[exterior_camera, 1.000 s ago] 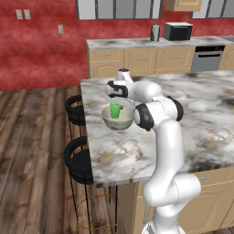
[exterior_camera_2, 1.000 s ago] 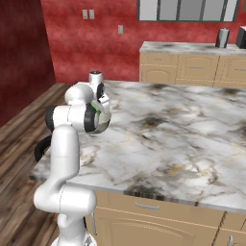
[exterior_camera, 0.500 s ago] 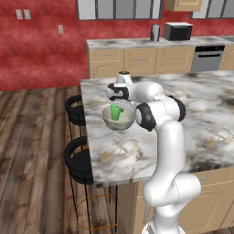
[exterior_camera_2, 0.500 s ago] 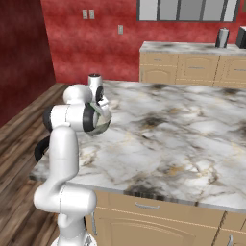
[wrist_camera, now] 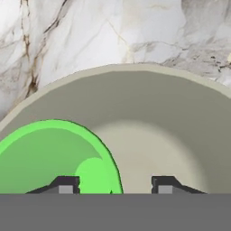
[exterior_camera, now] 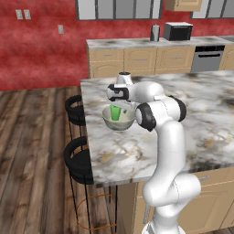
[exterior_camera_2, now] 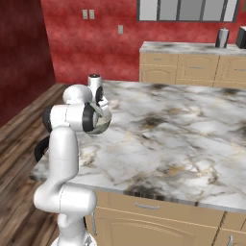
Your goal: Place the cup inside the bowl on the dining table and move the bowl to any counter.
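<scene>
Gripper [wrist_camera: 115, 182] over the bowl [wrist_camera: 180, 117], fingers parted, gripping nothing; one fingertip [wrist_camera: 65, 184] sits over the cup's mouth. Cup [exterior_camera: 115, 112] stands upright inside bowl [exterior_camera: 119, 119], toward one side. Bowl sits near the dining table [exterior_camera: 205, 114] edge above the black stools [exterior_camera: 75, 109]; broad bare marble beyond. Right base view: arm hides most of bowl [exterior_camera_2: 101, 126]. Counter [exterior_camera: 137, 43] along the red wall.
</scene>
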Controlling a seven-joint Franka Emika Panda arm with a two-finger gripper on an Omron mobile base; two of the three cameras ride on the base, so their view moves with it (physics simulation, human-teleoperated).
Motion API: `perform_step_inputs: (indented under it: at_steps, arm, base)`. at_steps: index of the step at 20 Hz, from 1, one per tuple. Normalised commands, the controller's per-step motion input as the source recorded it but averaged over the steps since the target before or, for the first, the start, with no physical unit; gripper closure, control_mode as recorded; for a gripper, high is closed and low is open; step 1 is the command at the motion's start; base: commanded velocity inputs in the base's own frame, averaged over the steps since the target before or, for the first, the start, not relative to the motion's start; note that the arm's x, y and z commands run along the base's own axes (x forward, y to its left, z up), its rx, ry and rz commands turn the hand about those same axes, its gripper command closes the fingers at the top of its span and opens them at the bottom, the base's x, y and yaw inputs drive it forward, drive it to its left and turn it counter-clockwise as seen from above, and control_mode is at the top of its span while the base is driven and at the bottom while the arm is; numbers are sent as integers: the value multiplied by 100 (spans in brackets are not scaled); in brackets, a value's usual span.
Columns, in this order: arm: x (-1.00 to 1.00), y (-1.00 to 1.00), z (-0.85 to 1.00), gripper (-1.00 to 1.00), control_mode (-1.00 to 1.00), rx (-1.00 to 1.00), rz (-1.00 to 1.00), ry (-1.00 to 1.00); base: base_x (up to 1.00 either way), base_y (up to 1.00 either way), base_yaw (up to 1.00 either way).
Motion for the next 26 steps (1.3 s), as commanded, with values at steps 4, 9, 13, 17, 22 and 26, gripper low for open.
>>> perform_step_inputs:
  at_steps: [4,9,13,17,22,26]
  arm:
    - [-14,-4,9,-100,-100,0,0,-1]
    - [-31,-12,18,-100,-100,0,0,0]
    - [-23,-7,13,-100,-100,0,0,0]
    - [-2,-23,8,-100,-100,0,-1,0]
    - [0,-44,5,-100,-100,0,-3,0]
    - [0,-44,18,-100,-100,0,0,1]
  base:
    - [0,0,0]
    - [0,0,0]
    - [0,0,0]
    - [0,0,0]
    - [0,0,0]
    - [0,0,0]
